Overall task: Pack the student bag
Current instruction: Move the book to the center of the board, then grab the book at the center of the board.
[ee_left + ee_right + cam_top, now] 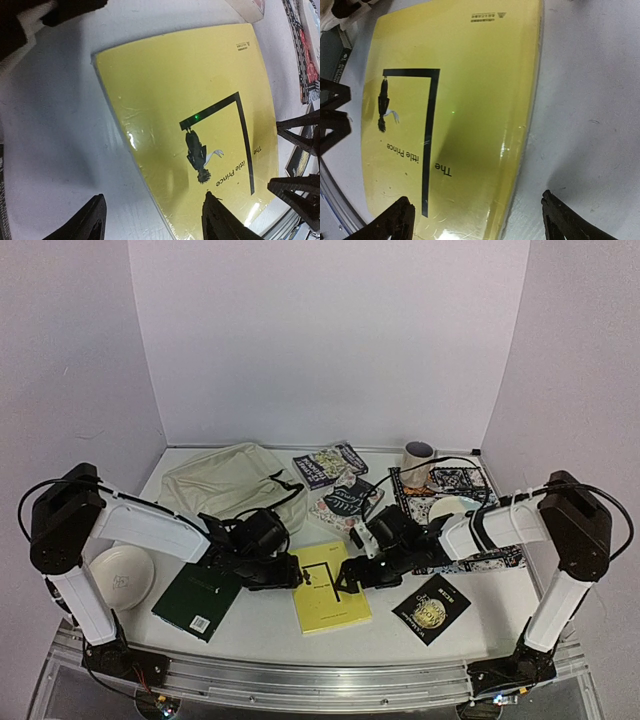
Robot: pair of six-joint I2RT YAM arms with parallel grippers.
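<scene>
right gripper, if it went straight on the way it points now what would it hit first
Most likely the yellow book: the open right gripper points down at its long edge, one finger over the cover, the other over bare table. Its height above is unclear.

Yellow book [190, 125]: cover glossy, film-like sheen, bright highlights, fine scratches.
Table [590, 100]: white, matt, smooth, a few faint scuffs.
Student bag [220, 485]: cream cloth, soft, matt, creased.
Bowl [120, 575]: white, smooth, slight sheen.
Green book [200, 600]: cover dull, low gloss.
Rail [320, 680] at near table edge: bare metal, brushed look.
</scene>
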